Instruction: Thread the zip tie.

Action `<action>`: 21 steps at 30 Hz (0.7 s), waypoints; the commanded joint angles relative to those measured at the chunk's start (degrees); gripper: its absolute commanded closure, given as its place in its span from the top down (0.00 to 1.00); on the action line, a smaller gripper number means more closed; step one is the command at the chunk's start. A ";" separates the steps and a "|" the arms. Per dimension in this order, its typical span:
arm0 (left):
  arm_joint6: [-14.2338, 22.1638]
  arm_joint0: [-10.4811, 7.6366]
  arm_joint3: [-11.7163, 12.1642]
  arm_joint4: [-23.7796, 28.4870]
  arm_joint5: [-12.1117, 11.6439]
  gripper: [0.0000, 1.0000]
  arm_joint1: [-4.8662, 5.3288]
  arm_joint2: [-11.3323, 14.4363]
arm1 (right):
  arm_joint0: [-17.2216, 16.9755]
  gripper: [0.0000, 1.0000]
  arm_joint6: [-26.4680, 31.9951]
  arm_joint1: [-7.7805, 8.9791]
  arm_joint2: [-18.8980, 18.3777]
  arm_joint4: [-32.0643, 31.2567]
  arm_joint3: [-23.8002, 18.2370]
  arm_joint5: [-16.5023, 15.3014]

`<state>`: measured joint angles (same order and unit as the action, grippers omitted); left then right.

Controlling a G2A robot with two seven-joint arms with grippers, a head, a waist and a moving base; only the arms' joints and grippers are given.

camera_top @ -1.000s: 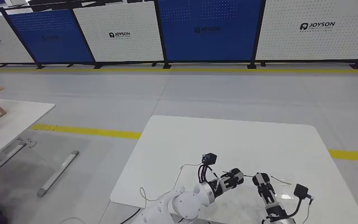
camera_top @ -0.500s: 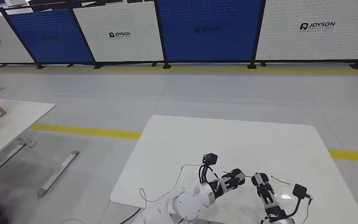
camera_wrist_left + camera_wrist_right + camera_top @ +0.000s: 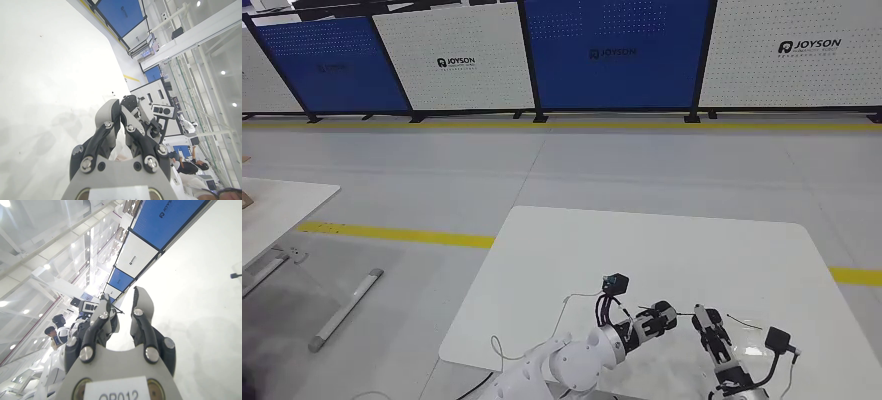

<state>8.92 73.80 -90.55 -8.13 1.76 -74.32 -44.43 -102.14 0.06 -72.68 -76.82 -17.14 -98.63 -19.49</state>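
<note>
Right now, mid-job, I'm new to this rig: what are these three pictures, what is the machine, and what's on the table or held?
It is a two-armed robot at a white rectangular table. The wide picture looks down from a camera above its arms; the other two come from cameras on each wrist. The left gripper is shut, apparently pinching a thin black plastic zip tie. The right gripper is open, close beside it, holding nothing. Another thin dark strip lies on the table.
</note>
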 commanded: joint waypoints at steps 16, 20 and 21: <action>-0.95 -0.56 1.39 1.63 0.20 0.00 -0.64 -0.19 | -0.38 0.11 -1.14 0.44 -0.17 0.89 0.06 0.01; -0.88 -0.46 1.38 1.52 0.04 0.00 -0.67 -0.31 | -0.51 0.00 -1.35 0.59 -0.21 0.95 -0.28 0.01; -0.86 -0.43 1.37 1.46 0.01 0.00 -0.67 -0.33 | -0.53 0.00 -1.39 0.62 -0.22 0.94 -0.33 0.01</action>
<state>8.04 73.34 -89.17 -6.60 1.80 -74.98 -44.75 -102.65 -1.30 -72.09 -77.03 -16.19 -98.92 -19.48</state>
